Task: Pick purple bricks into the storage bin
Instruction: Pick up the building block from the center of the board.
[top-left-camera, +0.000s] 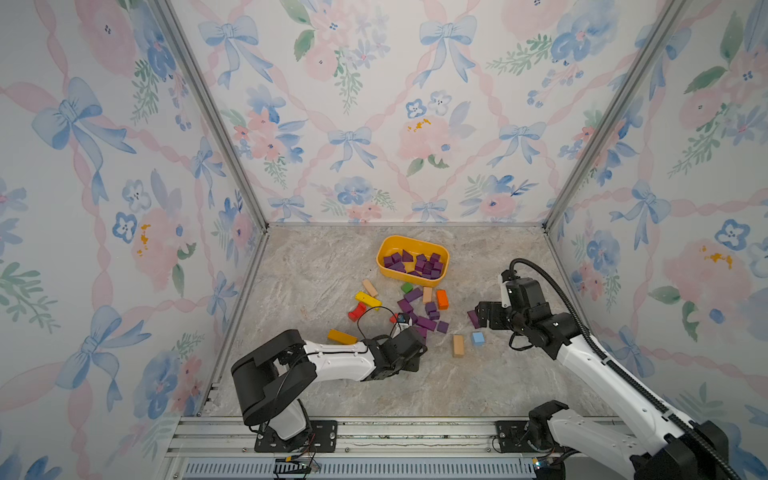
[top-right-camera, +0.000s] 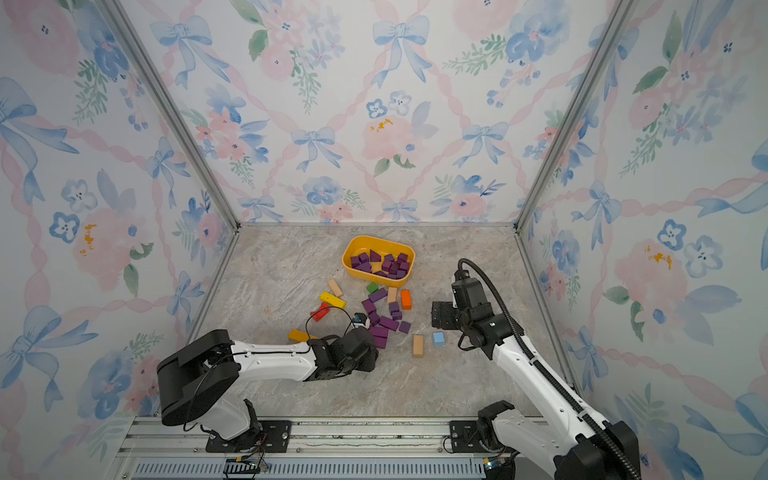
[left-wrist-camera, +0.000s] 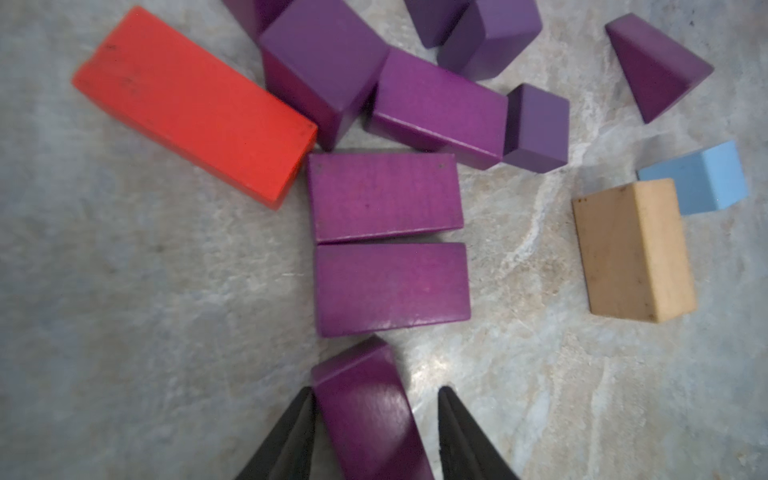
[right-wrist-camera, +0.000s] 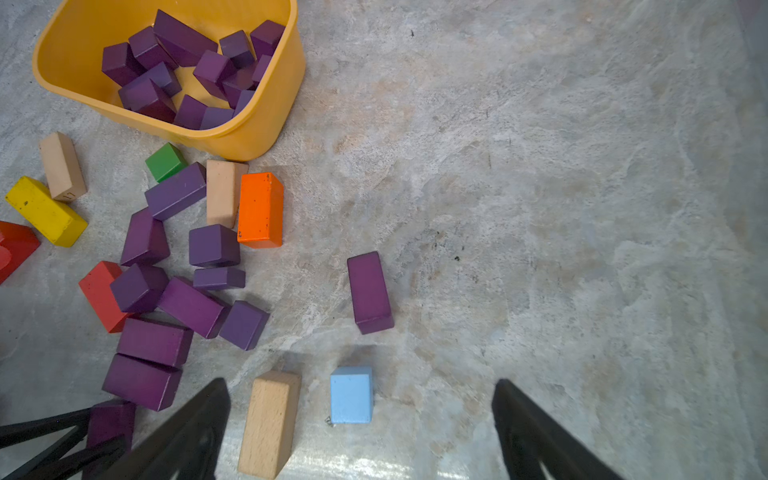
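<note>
Presently, your left tool (left-wrist-camera: 376, 390) straddles one purple brick (left-wrist-camera: 365, 415) at the near edge of the cluster on the bench (top-left-camera: 311, 270). Its jaws are partly open: one finger (left-wrist-camera: 291, 436) touches the brick's flank, while a sliver of bench shows between the brick and the other finger. The brick's long axis runs along the fingers, pointing away from the wrist, so the jaws face its short width. Closing squarely should probably be enough. The storage bin (top-left-camera: 399, 242) lies beyond the cluster, on the far side from both arm bases, so the carry would pass over the other blocks.

Your right tool (right-wrist-camera: 359, 384) hangs spread wide and empty. A lone purple brick (right-wrist-camera: 370, 293) lies just ahead of it, well apart from the cluster, with its long axis roughly along the tool's reach. The right arm is the nearer one for it.

Count across the views:
- **Purple:** eleven purple bricks (right-wrist-camera: 192, 307) outside the bin, the straddled one included. A dozen or more lie inside, heaped too closely for an exact figure.
- **Other colours:** three tan bars (right-wrist-camera: 270, 424), two red blocks (right-wrist-camera: 99, 299), two yellow blocks (right-wrist-camera: 43, 210), one orange block (right-wrist-camera: 260, 210), one green cube (right-wrist-camera: 166, 161) and one light-blue cube (right-wrist-camera: 352, 395).
- **Bins:** one.
</note>
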